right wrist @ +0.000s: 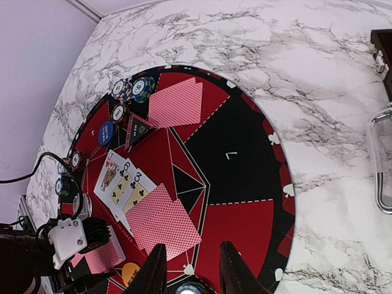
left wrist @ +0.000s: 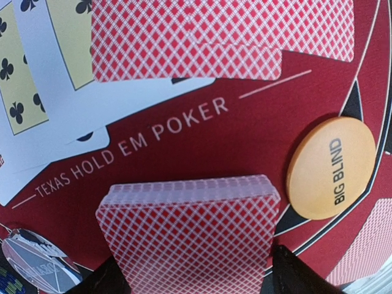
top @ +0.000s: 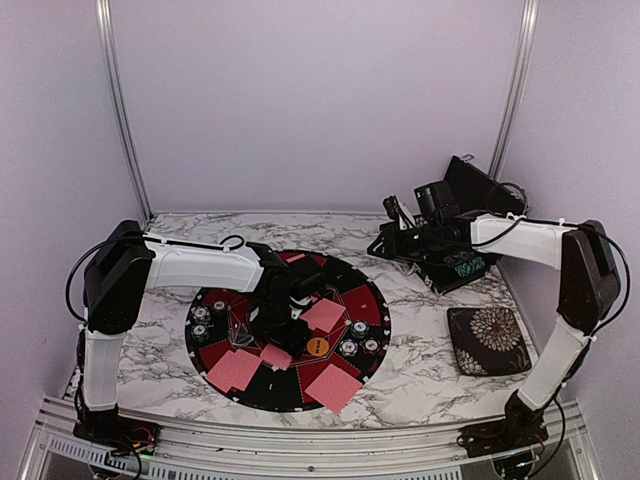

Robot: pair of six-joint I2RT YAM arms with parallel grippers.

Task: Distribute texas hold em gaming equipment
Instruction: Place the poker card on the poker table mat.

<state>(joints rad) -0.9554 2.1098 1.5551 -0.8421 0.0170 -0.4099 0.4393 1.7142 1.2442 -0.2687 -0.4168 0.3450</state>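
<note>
My left gripper (left wrist: 193, 278) hangs low over the round poker mat (left wrist: 202, 147). Its two dark fingers (left wrist: 291, 272) stand apart, one at each side of a squared deck of red-backed cards (left wrist: 190, 236). The deck lies flat on the mat between them; I cannot tell whether either finger touches its edges.

Just beyond the deck, away from my left fingers, the mat bears the lettering "TEXAS HOLD EM POKER". Further out lies a face-down card pile (left wrist: 220, 33), overlapping face-up club cards (left wrist: 37, 67) to one side. Beside the deck, near the right-hand finger, sits the orange disc (left wrist: 331, 168) marked "BIG BLIND". Striped chips (left wrist: 30, 263) lie by the other finger.

My right gripper (right wrist: 191, 269) is held well above the marble table (right wrist: 306, 73), over the mat's edge. Its two fingers (right wrist: 236, 269) stand partly apart with nothing between them. Beyond them lie a face-down pile (right wrist: 162, 223), three face-up cards (right wrist: 122, 180), another face-down pile (right wrist: 176, 103), a blue disc (right wrist: 105, 131) and chip stacks (right wrist: 133, 89).
</note>
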